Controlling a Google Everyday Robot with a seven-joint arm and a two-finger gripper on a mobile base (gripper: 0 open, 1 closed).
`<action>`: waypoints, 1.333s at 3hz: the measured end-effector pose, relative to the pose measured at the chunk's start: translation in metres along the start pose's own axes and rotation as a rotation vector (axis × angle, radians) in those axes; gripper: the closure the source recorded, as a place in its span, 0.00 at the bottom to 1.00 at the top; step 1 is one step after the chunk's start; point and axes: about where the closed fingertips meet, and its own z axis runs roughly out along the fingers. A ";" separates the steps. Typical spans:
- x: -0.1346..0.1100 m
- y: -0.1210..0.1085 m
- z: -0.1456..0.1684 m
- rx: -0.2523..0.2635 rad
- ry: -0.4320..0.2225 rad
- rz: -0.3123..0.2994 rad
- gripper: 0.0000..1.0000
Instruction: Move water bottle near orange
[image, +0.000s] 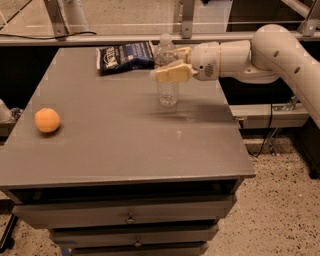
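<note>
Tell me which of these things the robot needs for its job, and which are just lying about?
Part of the job: water bottle, standing toward the back of the table; orange, near the left edge; gripper, at the bottle's upper part.

Just lying about: dark blue snack bag, flat behind and left of the bottle.

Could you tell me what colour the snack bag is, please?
The snack bag is dark blue, camera view; the gripper is at the water bottle.
</note>
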 end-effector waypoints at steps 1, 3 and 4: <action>-0.021 0.003 0.014 -0.022 -0.054 -0.010 0.64; -0.063 0.019 0.040 -0.063 -0.103 -0.032 1.00; -0.063 0.019 0.040 -0.064 -0.103 -0.032 1.00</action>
